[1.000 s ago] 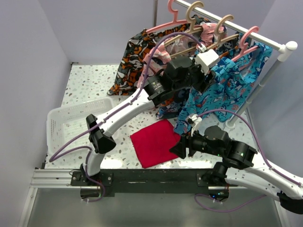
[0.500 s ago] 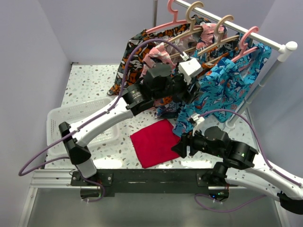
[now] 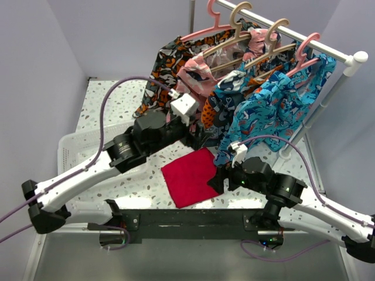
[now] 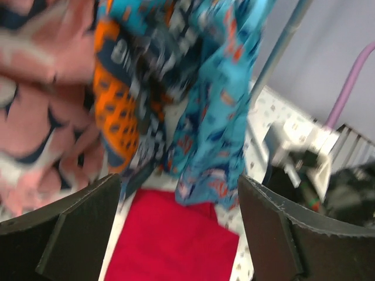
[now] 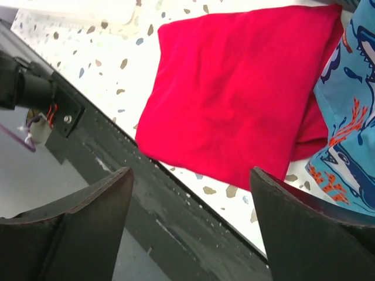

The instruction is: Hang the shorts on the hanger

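Observation:
The turquoise shorts (image 3: 266, 108) hang from the pink hanger (image 3: 306, 51) on the rail at the right, and their lower edge drapes down near the table. My left gripper (image 3: 201, 138) is open and empty, left of the shorts and apart from them. In the left wrist view the blurred shorts (image 4: 214, 111) hang ahead between the open fingers (image 4: 88, 228). My right gripper (image 3: 215, 182) is open and empty, low over the table's near edge by the red cloth. The right wrist view shows a corner of the shorts (image 5: 351, 117) at the right edge.
A folded red cloth (image 3: 190, 175) lies on the table under the shorts' hem and shows in the right wrist view (image 5: 234, 88). The rail (image 3: 275, 22) holds wooden hangers (image 3: 243, 13), another pink hanger (image 3: 212, 20) and patterned garments (image 3: 167, 64). A white basket (image 3: 73, 146) sits at the left.
My left arm has drawn back from the rack, down and to the left, leaving the shorts hanging. Its gripper is now high above the table, by the hanging garments. The right arm has barely moved.

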Tool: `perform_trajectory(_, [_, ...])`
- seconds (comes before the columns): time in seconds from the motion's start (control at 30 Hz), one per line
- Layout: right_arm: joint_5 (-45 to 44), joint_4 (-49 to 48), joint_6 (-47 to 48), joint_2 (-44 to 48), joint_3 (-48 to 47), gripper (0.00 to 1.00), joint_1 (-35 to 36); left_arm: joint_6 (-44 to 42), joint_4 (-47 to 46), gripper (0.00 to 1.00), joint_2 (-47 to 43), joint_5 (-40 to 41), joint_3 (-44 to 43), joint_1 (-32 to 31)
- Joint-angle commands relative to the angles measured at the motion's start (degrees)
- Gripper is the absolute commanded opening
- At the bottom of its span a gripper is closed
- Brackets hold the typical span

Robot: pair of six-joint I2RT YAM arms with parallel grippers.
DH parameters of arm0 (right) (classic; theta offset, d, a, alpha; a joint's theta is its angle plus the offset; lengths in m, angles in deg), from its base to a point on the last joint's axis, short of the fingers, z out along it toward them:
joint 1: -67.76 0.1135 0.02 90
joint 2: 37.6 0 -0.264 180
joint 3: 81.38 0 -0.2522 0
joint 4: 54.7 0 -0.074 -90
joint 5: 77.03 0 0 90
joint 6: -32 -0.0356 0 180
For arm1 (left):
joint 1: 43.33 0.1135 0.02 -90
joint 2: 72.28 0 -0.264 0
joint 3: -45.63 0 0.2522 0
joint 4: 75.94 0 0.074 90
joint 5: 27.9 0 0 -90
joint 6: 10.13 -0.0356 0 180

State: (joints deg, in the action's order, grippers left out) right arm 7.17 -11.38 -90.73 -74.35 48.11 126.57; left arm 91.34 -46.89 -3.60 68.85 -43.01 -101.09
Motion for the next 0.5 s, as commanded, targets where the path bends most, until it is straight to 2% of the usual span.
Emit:
perform_trajectory(0.0, [-3.6, -7.2, -2.3, -0.2, 2.3, 0.87, -0.1, 9.8, 2.3, 0.90, -7.9, 8.2, 11.7, 0.4])
perform_trajectory(0.1, [-4.1, -10.7, -3.6, -0.8, 4.6, 0.89, 0.0, 15.2, 3.8, 0.95, -12.6, 11.7, 20.5, 0.2])
perform_trajectory(0.23, [-4.7, -16.1, -4.8, -1.1, 7.3, 0.90, -0.1, 20.3, 4.1, 0.97, -20.3, 15.7, 31.6, 0.3])
perform_trajectory(0.47, [-7.1, -16.9, -5.8, -1.9, 8.3, 0.92, 0.0, 22.2, 4.0, 1.00, -28.5, 17.6, 38.3, 0.3])
